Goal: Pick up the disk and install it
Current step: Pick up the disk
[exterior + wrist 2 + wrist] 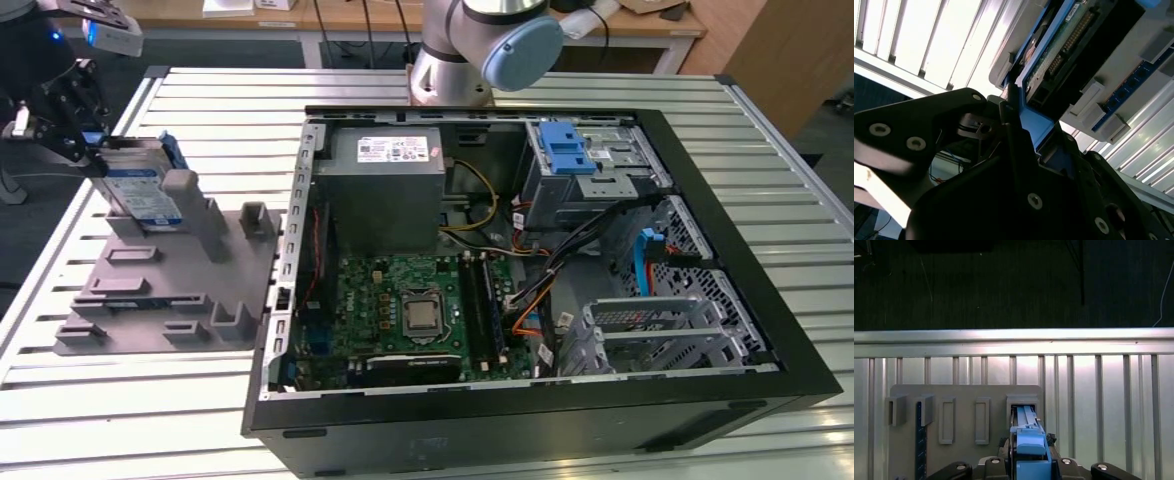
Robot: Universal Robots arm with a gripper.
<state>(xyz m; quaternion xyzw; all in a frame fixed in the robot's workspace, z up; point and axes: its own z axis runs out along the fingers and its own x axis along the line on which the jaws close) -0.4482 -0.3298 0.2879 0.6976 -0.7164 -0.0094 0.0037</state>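
Clamping the upright disk (140, 190) by its top edge from straight above, pincer (91, 148) sits over grey holder (160, 300); PC case (747, 250) lies toward exterior view's right.

Disk (139, 188): flat silver drive with a white-and-blue label and blue plastic rails on its edges. It stands on edge, slightly tilted, seated in a slot at the grey holder's (147, 300) far corner on the exterior view's left. The second wrist view shows its green circuit-board face (1061, 47). The first wrist view shows its blue rail (1029, 440) edge-on over the slot. The gripper (91, 155) is clamped on its upper end.
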